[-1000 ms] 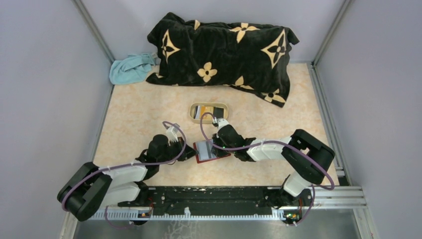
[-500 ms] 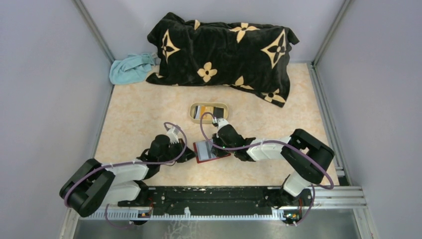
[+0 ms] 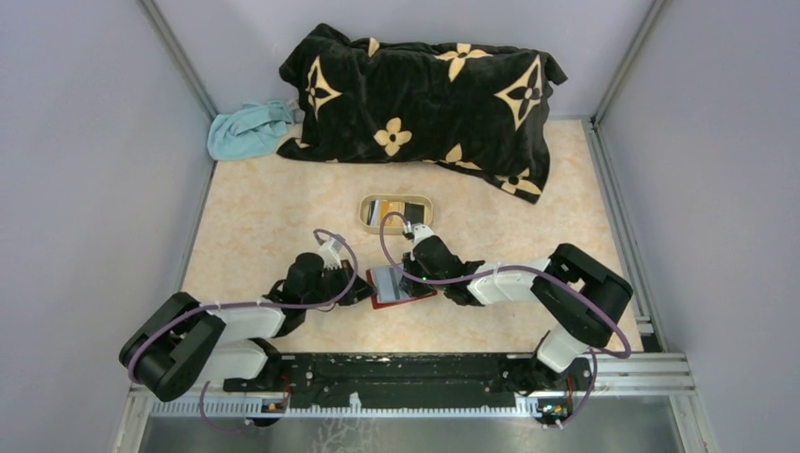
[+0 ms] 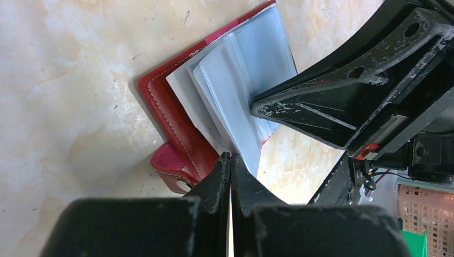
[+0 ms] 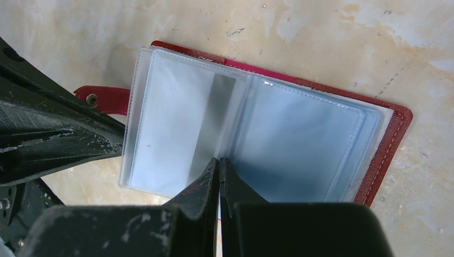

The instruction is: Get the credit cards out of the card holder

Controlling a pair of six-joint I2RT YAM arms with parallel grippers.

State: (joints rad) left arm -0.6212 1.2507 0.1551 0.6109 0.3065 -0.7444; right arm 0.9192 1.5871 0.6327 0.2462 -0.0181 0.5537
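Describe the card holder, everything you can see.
The dark red, stitched, leather-look card holder lies open on the table. Clear plastic sleeves fan from its spine; they look empty. A red snap tab sticks out. The right gripper is shut at the centre fold, the left gripper at the sleeve edge.

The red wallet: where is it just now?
In the top view the red wallet lies open on the table, near the front middle, between the left gripper and the right gripper, with the beige tray just behind it.
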